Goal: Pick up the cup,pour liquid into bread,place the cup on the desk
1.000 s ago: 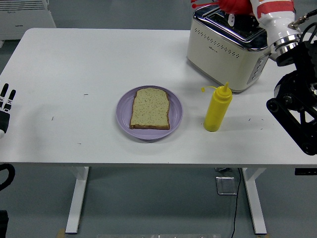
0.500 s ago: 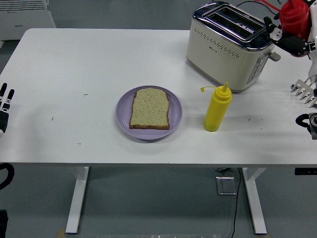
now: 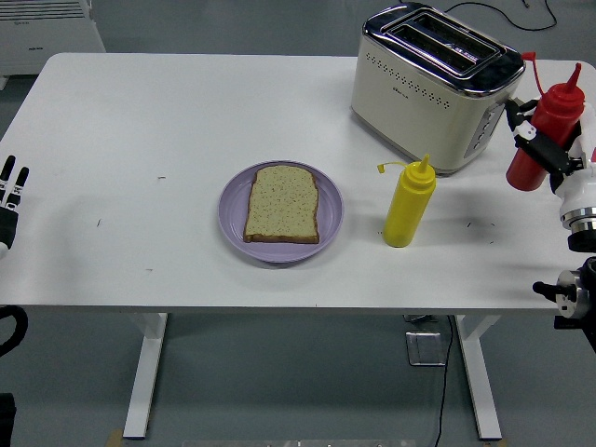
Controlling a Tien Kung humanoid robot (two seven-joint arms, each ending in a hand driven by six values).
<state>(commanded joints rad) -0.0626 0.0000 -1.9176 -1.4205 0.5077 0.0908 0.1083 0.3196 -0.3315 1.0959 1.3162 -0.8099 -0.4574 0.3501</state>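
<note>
A slice of bread (image 3: 282, 204) lies on a purple plate (image 3: 234, 230) in the middle of the table. My right hand (image 3: 549, 149) is shut on a red squeeze bottle (image 3: 545, 126) and holds it upright at the table's right edge, beside the toaster. The bottle's base does not touch the table. A yellow squeeze bottle (image 3: 409, 202) stands upright right of the plate. My left hand (image 3: 11, 196) rests at the far left edge with its fingers straight. The red bottle is the cup.
A cream and chrome toaster (image 3: 434, 84) stands at the back right, just behind the yellow bottle. The white table (image 3: 140, 140) has bare surface left of the plate.
My right hand has come down with the red bottle from above the toaster to the table's right edge. The left hand has not moved.
</note>
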